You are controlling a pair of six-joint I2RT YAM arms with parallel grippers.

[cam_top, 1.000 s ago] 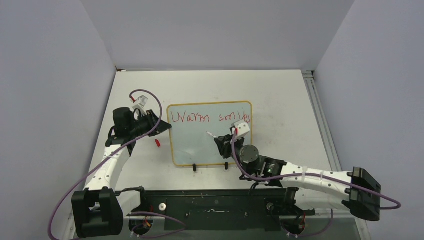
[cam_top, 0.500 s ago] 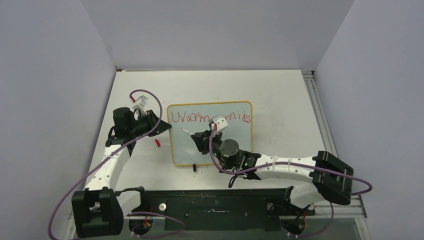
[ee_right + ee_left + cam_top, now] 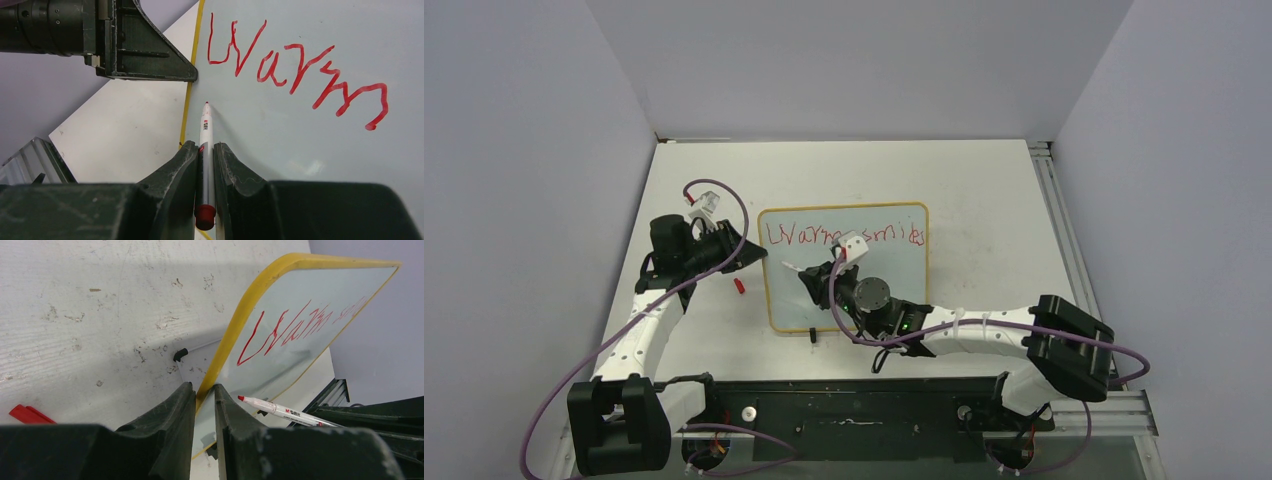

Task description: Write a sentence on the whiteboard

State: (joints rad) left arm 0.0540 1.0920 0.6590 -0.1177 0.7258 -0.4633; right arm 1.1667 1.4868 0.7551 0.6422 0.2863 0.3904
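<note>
The whiteboard [image 3: 894, 285] stands tilted on the table, with a yellow frame. The sentence [image 3: 844, 236] so reads "Warm smiles" in red on its top line. My left gripper [image 3: 759, 255] is shut on the board's left frame edge [image 3: 220, 360], one jaw on each side. My right gripper [image 3: 812, 280] is shut on a white marker [image 3: 205, 127] with a red tip. The tip sits near the board's left edge, just below the "W" [image 3: 235, 45]. I cannot tell whether it touches the surface. The left wrist view shows the marker [image 3: 280, 410] over the board too.
A red marker cap [image 3: 739, 286] lies on the table left of the board, also seen in the left wrist view [image 3: 27, 414]. The board's black feet [image 3: 812, 335] rest near the front. Grey walls enclose the table, and a metal rail [image 3: 1064, 230] runs along its right side.
My right arm swept left with the marker, from the middle of the board to the board's lower left under "Warm". The left gripper kept its hold and did not move.
</note>
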